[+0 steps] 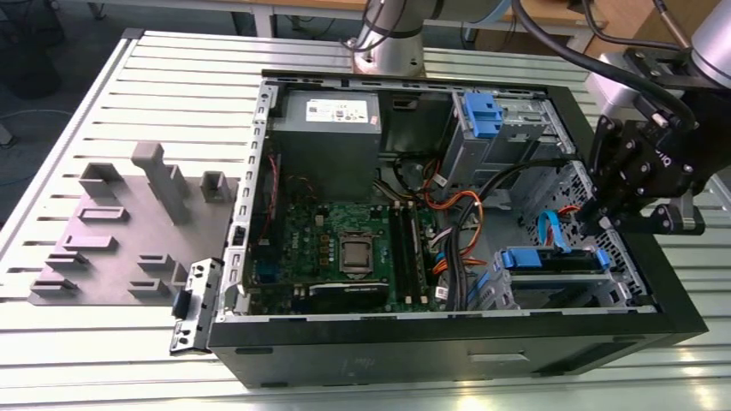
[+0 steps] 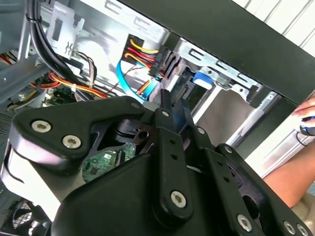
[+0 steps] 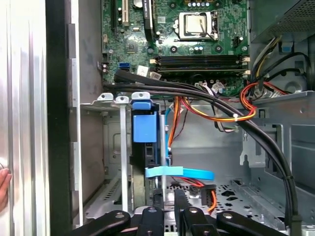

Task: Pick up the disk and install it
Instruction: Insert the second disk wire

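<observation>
The disk (image 1: 546, 259) sits in its blue carrier inside the lower drive cage of the open computer case (image 1: 457, 342), at the exterior view's right. In the first wrist view the disk (image 3: 145, 130) stands on edge between the cage's metal dividers, with its blue tab (image 2: 203, 78) at the cage mouth. My gripper (image 1: 603, 224) hovers just above and to the right of that cage. Its fingers (image 3: 157, 201) are nearly together in both wrist views with nothing between them, and the gripper (image 2: 174, 105) is close to a light blue data cable (image 3: 179, 172).
Black and orange cable bundles (image 3: 231, 110) cross above the cage. The motherboard (image 1: 342, 248), a grey power-supply box (image 1: 329, 128) and another blue carrier (image 1: 480, 116) fill the case. A grey fixture plate (image 1: 115, 240) lies on the slatted table. A person's hand (image 2: 307, 115) is beside the case wall.
</observation>
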You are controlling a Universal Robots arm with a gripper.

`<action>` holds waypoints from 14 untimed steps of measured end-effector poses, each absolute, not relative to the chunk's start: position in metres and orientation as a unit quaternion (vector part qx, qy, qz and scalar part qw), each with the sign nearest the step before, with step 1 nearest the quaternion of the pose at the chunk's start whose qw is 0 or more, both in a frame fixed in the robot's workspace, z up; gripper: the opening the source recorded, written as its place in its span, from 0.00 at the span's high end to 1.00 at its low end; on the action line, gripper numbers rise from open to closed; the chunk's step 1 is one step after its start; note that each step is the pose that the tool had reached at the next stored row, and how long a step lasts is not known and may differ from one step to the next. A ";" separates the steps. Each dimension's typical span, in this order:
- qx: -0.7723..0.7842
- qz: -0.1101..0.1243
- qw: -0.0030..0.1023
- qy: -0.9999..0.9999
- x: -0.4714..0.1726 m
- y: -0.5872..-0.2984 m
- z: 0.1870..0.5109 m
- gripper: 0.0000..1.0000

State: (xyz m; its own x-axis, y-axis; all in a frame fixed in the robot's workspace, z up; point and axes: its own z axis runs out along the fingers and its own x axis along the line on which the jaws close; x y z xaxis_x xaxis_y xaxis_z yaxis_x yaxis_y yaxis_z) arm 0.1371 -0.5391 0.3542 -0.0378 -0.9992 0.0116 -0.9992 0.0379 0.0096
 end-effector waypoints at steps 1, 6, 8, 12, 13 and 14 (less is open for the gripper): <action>0.694 0.001 0.007 -0.720 0.137 -0.538 0.354 0.76; 0.694 0.001 0.007 -0.720 0.137 -0.533 0.353 0.76; 0.694 0.000 0.007 -0.720 0.137 -0.533 0.353 0.76; 0.694 0.001 0.007 -0.720 0.137 -0.531 0.353 0.76; 0.694 0.001 0.008 -0.720 0.137 -0.530 0.353 0.76; 0.694 0.001 0.007 -0.720 0.137 -0.529 0.352 0.76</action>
